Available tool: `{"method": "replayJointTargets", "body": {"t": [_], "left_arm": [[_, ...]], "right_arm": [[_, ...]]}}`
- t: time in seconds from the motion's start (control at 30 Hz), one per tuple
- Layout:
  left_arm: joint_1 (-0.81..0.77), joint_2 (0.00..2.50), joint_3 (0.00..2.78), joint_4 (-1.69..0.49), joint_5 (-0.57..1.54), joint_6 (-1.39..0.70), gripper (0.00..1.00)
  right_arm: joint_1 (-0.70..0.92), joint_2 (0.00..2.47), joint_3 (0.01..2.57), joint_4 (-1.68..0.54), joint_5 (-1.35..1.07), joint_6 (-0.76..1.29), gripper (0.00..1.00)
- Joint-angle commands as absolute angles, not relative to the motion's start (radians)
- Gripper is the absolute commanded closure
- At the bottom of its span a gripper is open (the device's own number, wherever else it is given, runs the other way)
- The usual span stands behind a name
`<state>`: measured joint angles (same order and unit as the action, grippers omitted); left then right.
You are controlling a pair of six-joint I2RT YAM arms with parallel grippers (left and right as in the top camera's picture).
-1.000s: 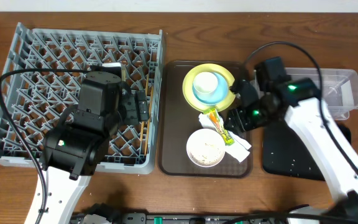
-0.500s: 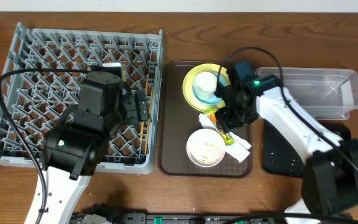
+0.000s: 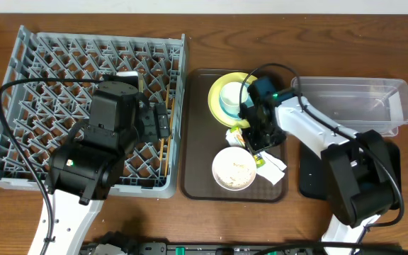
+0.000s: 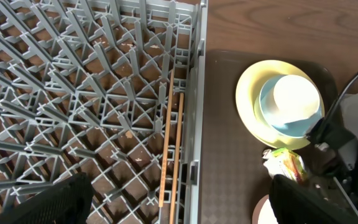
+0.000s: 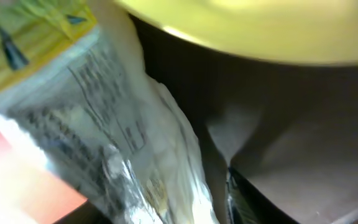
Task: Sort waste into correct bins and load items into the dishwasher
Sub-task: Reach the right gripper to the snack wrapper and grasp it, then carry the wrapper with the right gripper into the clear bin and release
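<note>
The green-and-orange snack wrapper (image 3: 259,154) lies on a white napkin (image 3: 273,167) on the brown tray. My right gripper (image 3: 252,136) is down on the wrapper's middle. In the blurred right wrist view the wrapper (image 5: 104,124) fills the space between my jaws (image 5: 160,211), and their grip is unclear. The yellow-green plate (image 3: 218,83) carries the light blue bowl (image 3: 227,106) and the white cup (image 3: 232,93). The white bowl (image 3: 234,168) holds crumbs. Two chopsticks (image 4: 173,143) lie in the grey rack (image 3: 27,71). My left gripper (image 4: 179,211) is open above them.
The dark brown serving tray (image 3: 197,170) sits between the rack and the bins. The clear tub (image 3: 360,106) stands at the right, with the black tray (image 3: 314,177) in front of it. My right arm's cable loops over the plate.
My right gripper has come almost straight down onto the wrapper beside the plate. The left arm has not moved.
</note>
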<state>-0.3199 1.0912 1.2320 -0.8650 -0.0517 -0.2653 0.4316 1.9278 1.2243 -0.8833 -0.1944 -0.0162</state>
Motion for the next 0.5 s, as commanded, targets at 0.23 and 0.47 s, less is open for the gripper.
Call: {"method": "replayJointTargets", "body": {"t": [0.23, 0.47], "left_arm": [[-0.315, 1.092, 1.25, -0.867, -0.053, -0.267, 0.07], [-0.315, 1.092, 1.25, -0.867, -0.053, -0.268, 0.07]], "right_arm": [[0.445, 1.914, 1.222, -0.91, -0.146, -0.023, 0.97], [0.404, 1.773, 1.433, -1.084, -0.146, -0.02, 0.99]]}}
